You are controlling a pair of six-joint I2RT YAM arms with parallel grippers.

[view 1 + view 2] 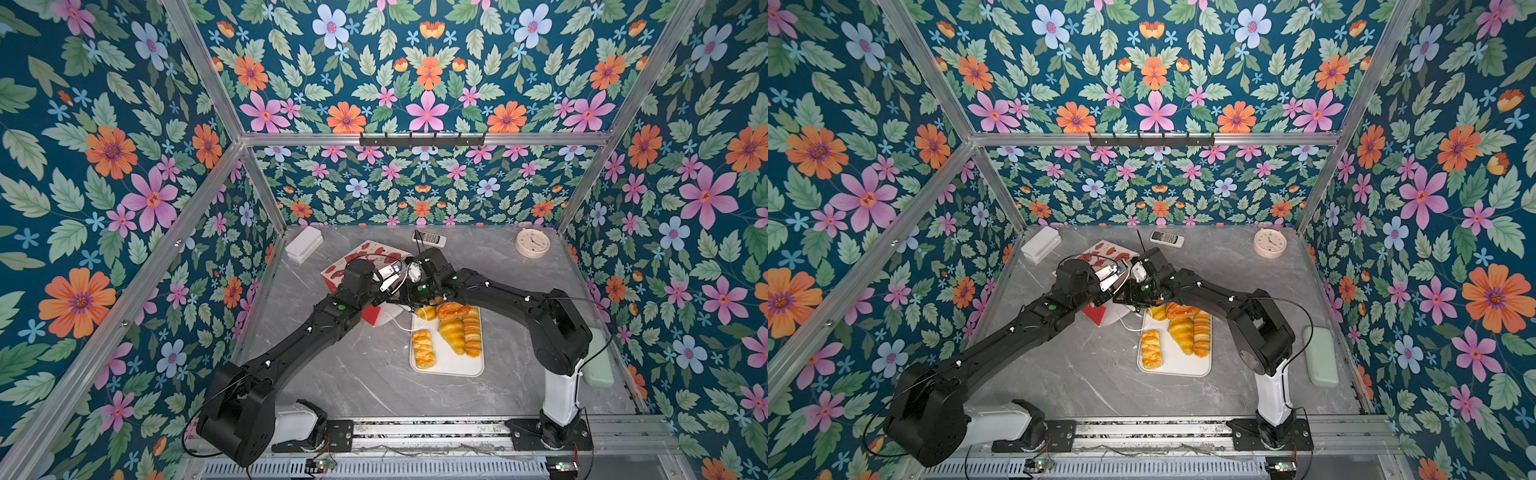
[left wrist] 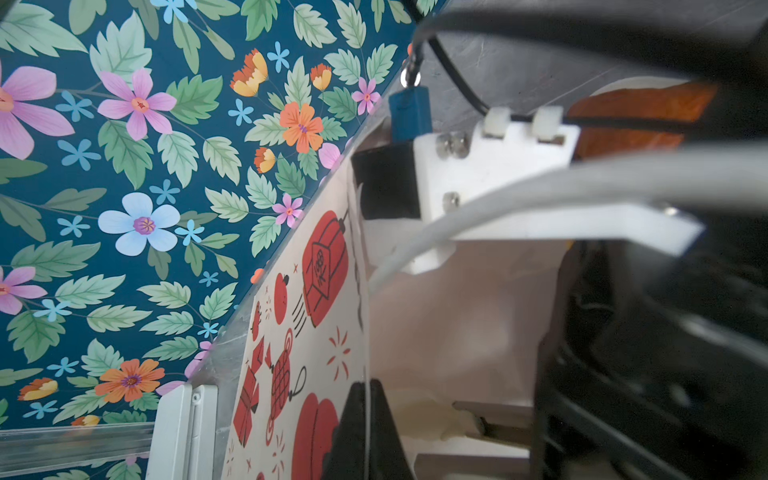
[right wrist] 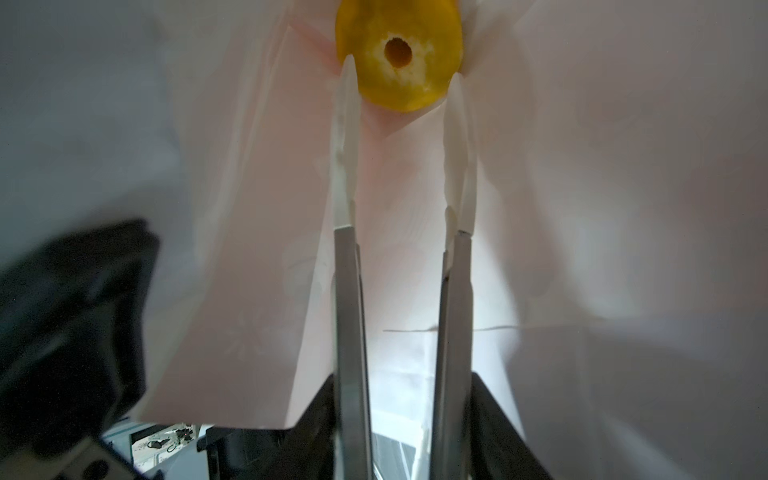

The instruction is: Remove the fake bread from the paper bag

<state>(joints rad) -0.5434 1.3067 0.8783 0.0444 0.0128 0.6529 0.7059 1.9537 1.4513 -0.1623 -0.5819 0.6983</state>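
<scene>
- Right gripper (image 3: 402, 70) is reached deep inside the paper bag (image 3: 232, 216), with its jaws part open, neither wide nor closed; one fingertip (image 3: 347, 83) is placed at each side of the near edge of a yellow ring bagel (image 3: 440, 37), and nothing is clamped (whether a tip touches the bagel cannot be told)
- Left gripper (image 2: 368, 399) is shut, and a thin white edge is seen pinched between its black fingers; this is judged to be the rim of the bag's mouth, held so that the opening is propped
- In both top views the bag is seen lying on its side on the table, with both wrists crowded at the end nearest the white tray (image 1: 446, 368)
- Five pieces of fake bread (image 1: 453, 334) are counted on the tray; the bagel is lodged at the far, folded end of the bag, and whether more is hidden there cannot be told
- Step in hand: the approach to grasp the bagel; the task is judged well advanced
- Next move: the fingers are to be advanced slightly until the ring is bracketed across its width, then closed; the bagel is then to be drawn straight out along the bag, clear of the paper folds
</scene>
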